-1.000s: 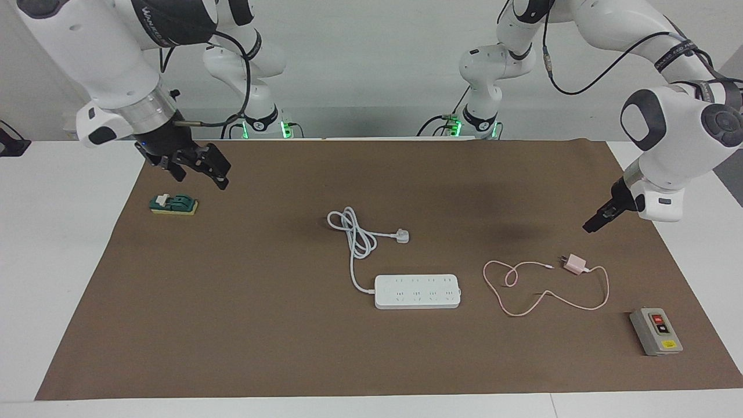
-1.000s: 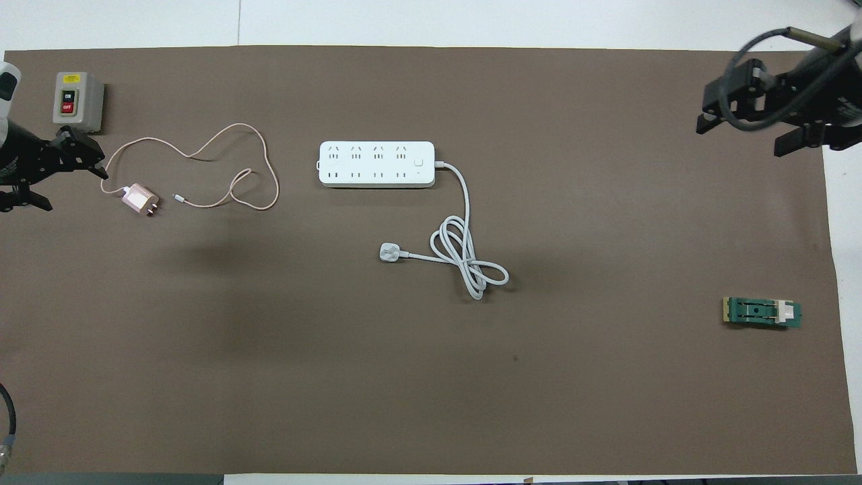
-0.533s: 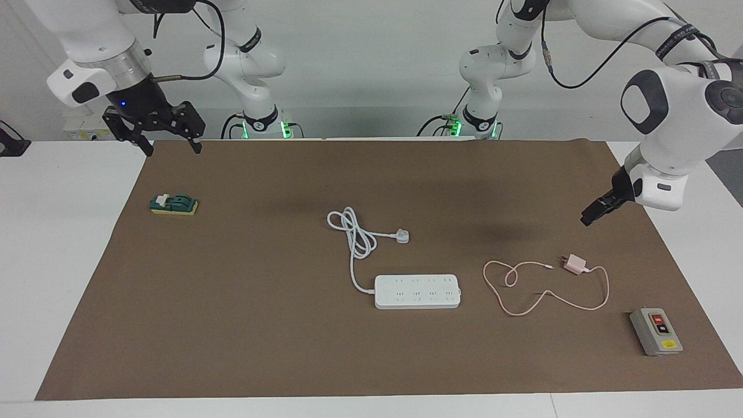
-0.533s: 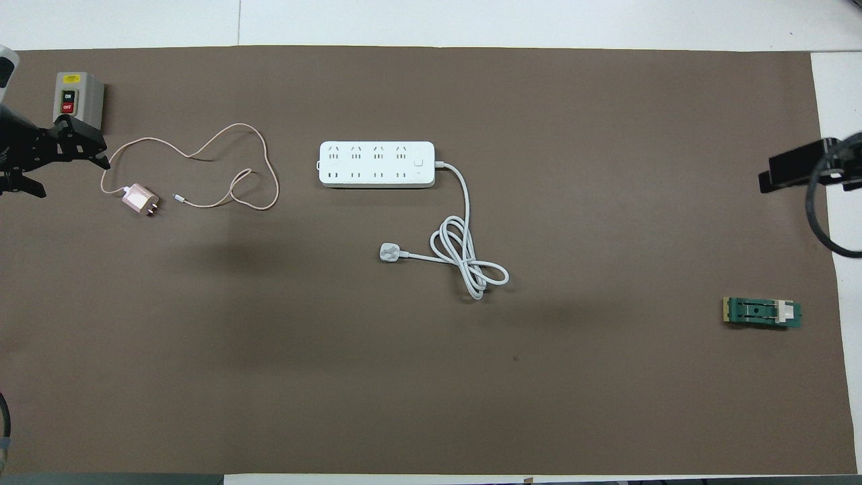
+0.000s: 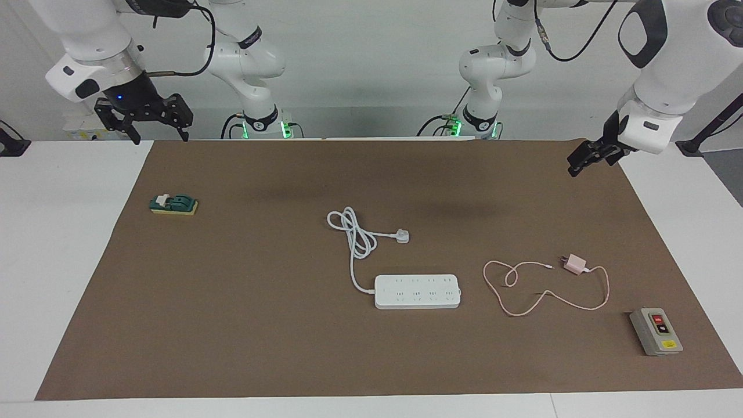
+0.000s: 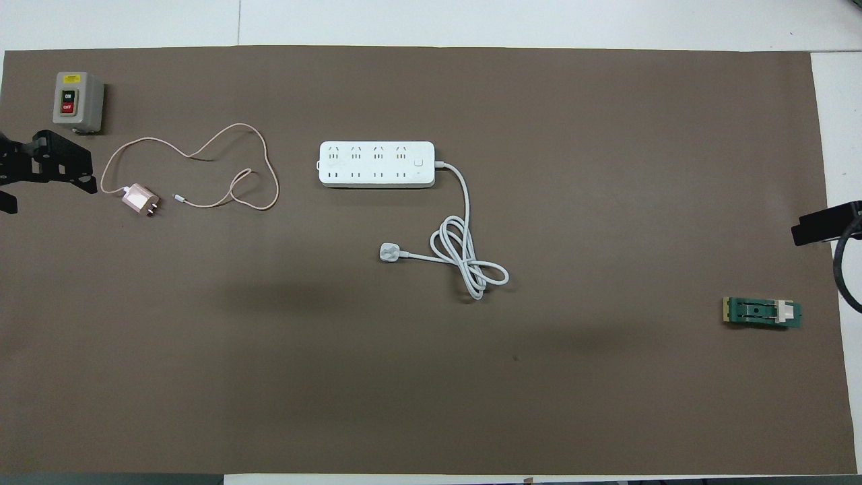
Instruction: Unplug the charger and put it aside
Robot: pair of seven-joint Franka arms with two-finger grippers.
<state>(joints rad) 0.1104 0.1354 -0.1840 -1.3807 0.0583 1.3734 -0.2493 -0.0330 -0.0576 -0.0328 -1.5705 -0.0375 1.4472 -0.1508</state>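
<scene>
The charger [image 5: 576, 264] is a small pale pink cube. It lies unplugged on the brown mat toward the left arm's end, prongs showing, and it also shows in the overhead view [image 6: 140, 199]. Its thin pink cable [image 5: 545, 297] loops between it and the white power strip [image 5: 417, 291]. The strip's sockets are empty. My left gripper [image 5: 586, 159] is open and empty. It is raised over the mat's edge at the left arm's end and also shows in the overhead view [image 6: 47, 192]. My right gripper [image 5: 161, 138] is open and empty, raised over the mat's edge at the right arm's end.
The strip's white cord and plug [image 5: 401, 235] lie coiled nearer to the robots than the strip. A grey on/off switch box [image 5: 656, 331] stands farther from the robots than the charger. A green knife switch [image 5: 173, 204] lies at the right arm's end.
The left gripper has risen, and both have drawn back toward the robots. The left one moved away from the charger, the right one closer to the green switch. Nothing on the mat moved.
</scene>
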